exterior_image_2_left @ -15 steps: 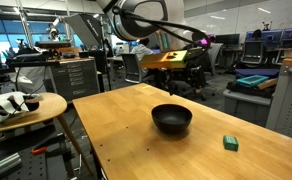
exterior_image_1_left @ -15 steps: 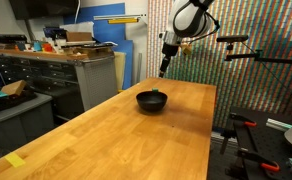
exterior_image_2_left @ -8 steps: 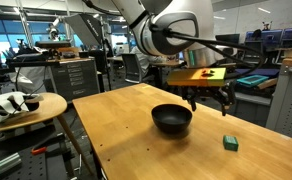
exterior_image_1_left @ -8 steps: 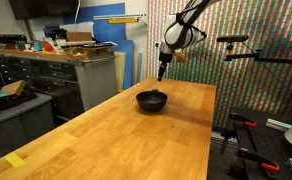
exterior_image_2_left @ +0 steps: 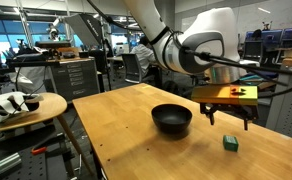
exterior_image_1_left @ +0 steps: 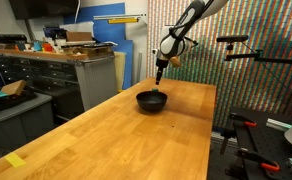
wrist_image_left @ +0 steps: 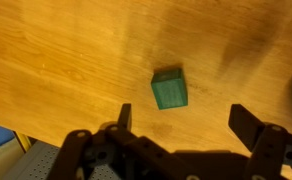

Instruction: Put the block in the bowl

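Even indoor light, soft shadows, low resolution

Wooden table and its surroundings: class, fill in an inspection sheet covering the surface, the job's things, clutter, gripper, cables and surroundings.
Surface: wooden table, bare light wood.
Job's things: black bowl upright on the table, nothing seen inside; green block lying on the wood beside the bowl, apart from it.
Clutter: yellow tag at a table corner.
Gripper: jaws open, holding nothing, hovering above the block; the wrist view shows the block between and ahead of the jaws.
Cables: nothing seen on the table.
Surroundings: drawer cabinet; round side table with items on it.
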### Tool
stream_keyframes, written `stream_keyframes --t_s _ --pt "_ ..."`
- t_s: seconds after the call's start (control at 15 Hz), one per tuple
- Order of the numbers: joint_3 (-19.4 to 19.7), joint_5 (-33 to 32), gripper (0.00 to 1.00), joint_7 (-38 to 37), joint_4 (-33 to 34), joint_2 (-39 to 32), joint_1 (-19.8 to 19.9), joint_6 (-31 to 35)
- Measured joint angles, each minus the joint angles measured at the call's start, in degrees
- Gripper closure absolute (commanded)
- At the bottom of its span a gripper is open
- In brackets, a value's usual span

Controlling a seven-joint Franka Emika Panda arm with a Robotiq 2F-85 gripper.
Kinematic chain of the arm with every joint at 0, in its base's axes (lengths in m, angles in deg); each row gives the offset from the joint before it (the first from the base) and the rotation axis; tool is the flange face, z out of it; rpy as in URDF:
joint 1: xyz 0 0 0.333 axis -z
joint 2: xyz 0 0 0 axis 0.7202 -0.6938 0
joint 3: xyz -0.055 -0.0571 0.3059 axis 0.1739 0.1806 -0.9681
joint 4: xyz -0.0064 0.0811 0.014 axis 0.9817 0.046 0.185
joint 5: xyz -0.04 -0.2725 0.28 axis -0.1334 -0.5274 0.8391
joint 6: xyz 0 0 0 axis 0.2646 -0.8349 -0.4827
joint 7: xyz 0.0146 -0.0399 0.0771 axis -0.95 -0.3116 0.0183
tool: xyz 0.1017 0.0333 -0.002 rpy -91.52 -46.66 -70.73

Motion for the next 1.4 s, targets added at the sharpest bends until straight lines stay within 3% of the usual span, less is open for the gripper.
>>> stream_keyframes --t_s 0.73,0.87,1.07,1.33,1.4 --pt "-2.5 -1.2 0.0 8.0 9.7 -8.6 3.4 -4.9" --pt "-2.5 -1.2 0.26 9.2 11.1 -9.4 3.6 -6.6" --pt "-2.5 -1.2 0.51 10.9 12.6 -10.1 3.6 -9.1" --pt "-2.6 -1.2 0.8 12.7 13.8 -10.6 3.6 -11.7" --pt "-2.6 -1.2 0.82 13.1 14.1 -10.7 3.6 -12.2"
